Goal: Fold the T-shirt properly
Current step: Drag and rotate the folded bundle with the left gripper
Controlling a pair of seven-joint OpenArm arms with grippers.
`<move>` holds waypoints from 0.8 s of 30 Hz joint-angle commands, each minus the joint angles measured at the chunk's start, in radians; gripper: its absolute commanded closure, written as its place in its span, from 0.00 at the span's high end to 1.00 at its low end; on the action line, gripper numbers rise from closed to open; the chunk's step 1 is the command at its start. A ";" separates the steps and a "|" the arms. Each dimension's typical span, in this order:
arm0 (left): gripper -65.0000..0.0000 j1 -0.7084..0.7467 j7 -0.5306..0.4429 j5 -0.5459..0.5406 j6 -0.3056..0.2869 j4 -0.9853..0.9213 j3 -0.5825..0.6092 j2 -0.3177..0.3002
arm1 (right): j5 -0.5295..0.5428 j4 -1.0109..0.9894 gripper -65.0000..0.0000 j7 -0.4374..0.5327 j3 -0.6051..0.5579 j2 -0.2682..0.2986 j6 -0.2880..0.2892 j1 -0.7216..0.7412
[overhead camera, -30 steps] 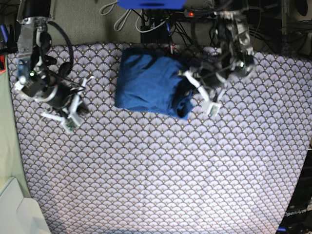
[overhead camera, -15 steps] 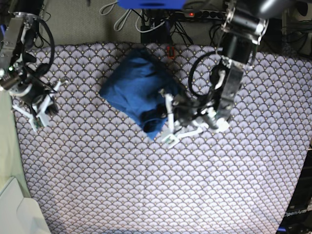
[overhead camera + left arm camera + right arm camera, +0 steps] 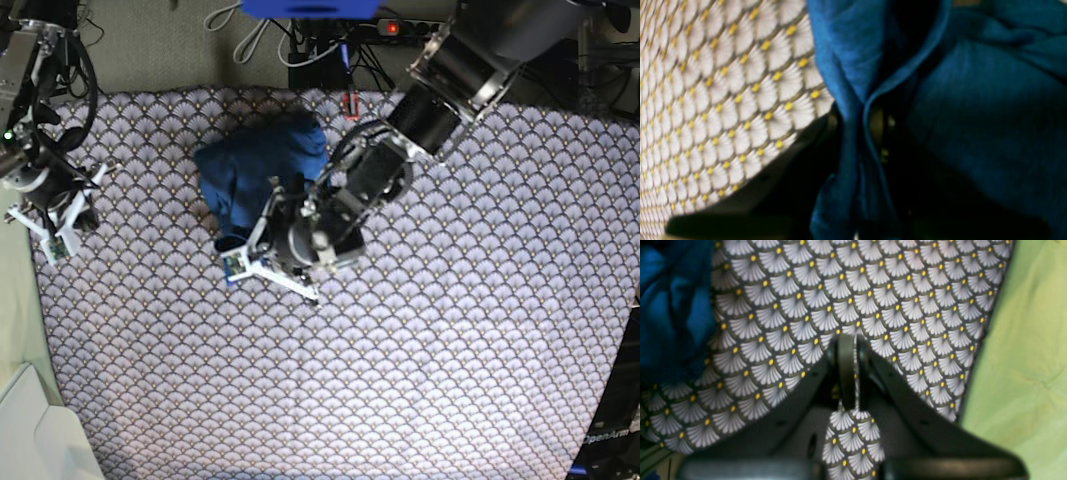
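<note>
The T-shirt point(image 3: 262, 172) is a plain blue bundle lying crumpled on the scallop-patterned tablecloth point(image 3: 420, 360), at the back left of centre. My left gripper point(image 3: 240, 252) reaches across from the right and is shut on the shirt's near lower edge. In the left wrist view a fold of the T-shirt point(image 3: 990, 116) runs down between the fingers of the left gripper point(image 3: 858, 133). My right gripper point(image 3: 55, 232) hovers over the cloth near the left edge, apart from the shirt. Its fingers point(image 3: 846, 370) are pressed together on nothing, with the T-shirt point(image 3: 673, 306) off to the upper left.
A green surface point(image 3: 1023, 356) borders the tablecloth on the right gripper's side. A white box point(image 3: 30, 430) sits at the front left corner. Cables and a power strip point(image 3: 400, 28) lie behind the table's back edge.
My left arm has swung further left and forward, dragging the shirt's edge along; the bundle has shifted left and bunched up. The right gripper has also moved left.
</note>
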 commanded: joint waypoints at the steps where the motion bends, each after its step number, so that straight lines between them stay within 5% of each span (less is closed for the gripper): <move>1: 0.00 -0.025 -0.039 -0.008 -0.002 0.006 0.008 0.011 | 0.010 0.018 0.00 0.021 0.006 0.026 0.005 0.007; 9: 0.00 -0.030 -0.131 0.003 -0.005 0.003 0.021 0.004 | 0.010 0.012 0.00 0.021 0.006 0.029 0.005 0.007; 24: 0.01 -0.028 -0.162 0.003 0.002 0.014 0.021 0.004 | 0.010 0.009 0.00 0.021 0.006 0.026 0.005 0.010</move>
